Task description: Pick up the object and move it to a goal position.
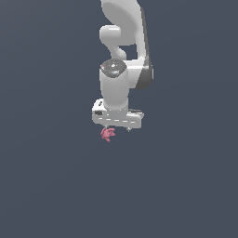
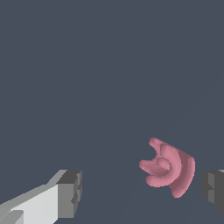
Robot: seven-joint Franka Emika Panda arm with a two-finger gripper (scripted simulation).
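In the wrist view the gripper [image 2: 142,190] has its fingers [image 2: 70,194] spread wide apart, and the pink object [image 2: 170,168] lies between them, much nearer one finger than the other and touching neither. In the exterior view the object [image 1: 108,134] sits just under the white hand, toward that view's left end of it, against the plain dark surface.
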